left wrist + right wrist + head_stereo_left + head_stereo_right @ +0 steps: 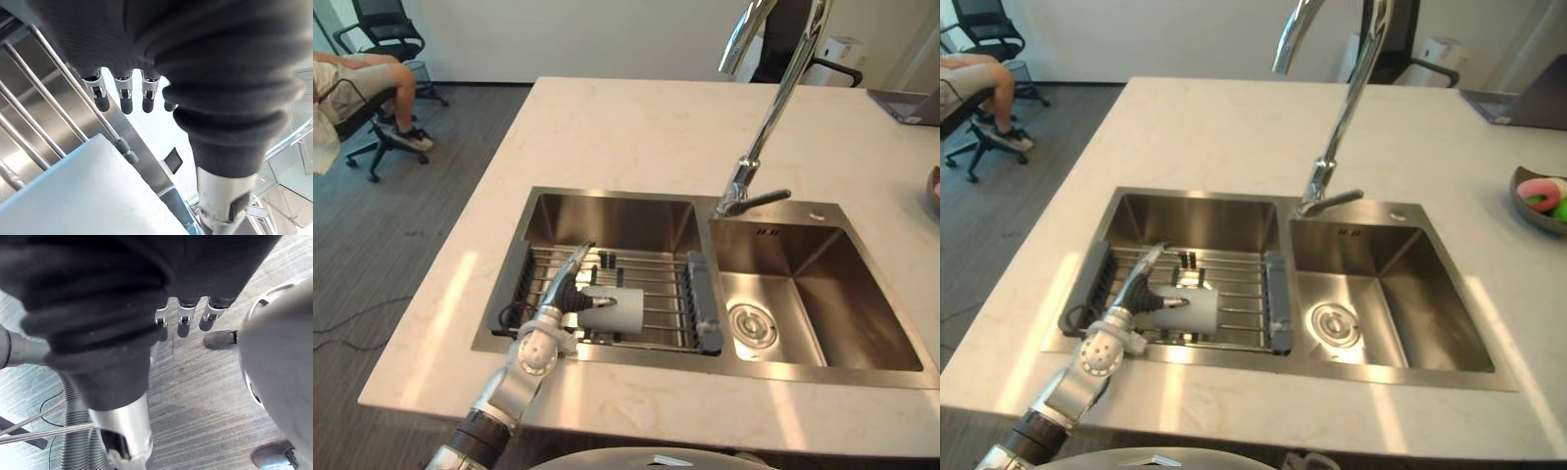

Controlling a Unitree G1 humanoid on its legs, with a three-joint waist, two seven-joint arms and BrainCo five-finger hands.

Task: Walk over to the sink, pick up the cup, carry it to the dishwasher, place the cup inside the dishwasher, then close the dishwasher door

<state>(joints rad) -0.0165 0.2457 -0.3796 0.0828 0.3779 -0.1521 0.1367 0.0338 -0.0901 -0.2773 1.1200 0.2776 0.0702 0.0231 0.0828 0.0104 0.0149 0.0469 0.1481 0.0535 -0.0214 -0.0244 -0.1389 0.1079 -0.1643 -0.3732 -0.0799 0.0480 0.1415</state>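
Observation:
A white cup (617, 305) lies on its side on a wire rack (656, 269) across the sink's left basin (607, 217). My left hand (566, 286) reaches down into that basin and sits against the cup's left end, fingers straight along the rack and open. In the left wrist view the cup (88, 196) lies close under the palm, with the fingers (126, 98) stretched past it and not wrapped around it. In the right wrist view my right hand (182, 318) hangs over the grey floor, fingers relaxed and holding nothing.
A tall chrome faucet (773, 108) stands between the basins, its spout arching overhead. The right basin (813, 294) has a drain (751, 324). A bowl of coloured items (1540, 196) and a laptop (911, 106) sit on the counter's right. A seated person (362, 88) is far left.

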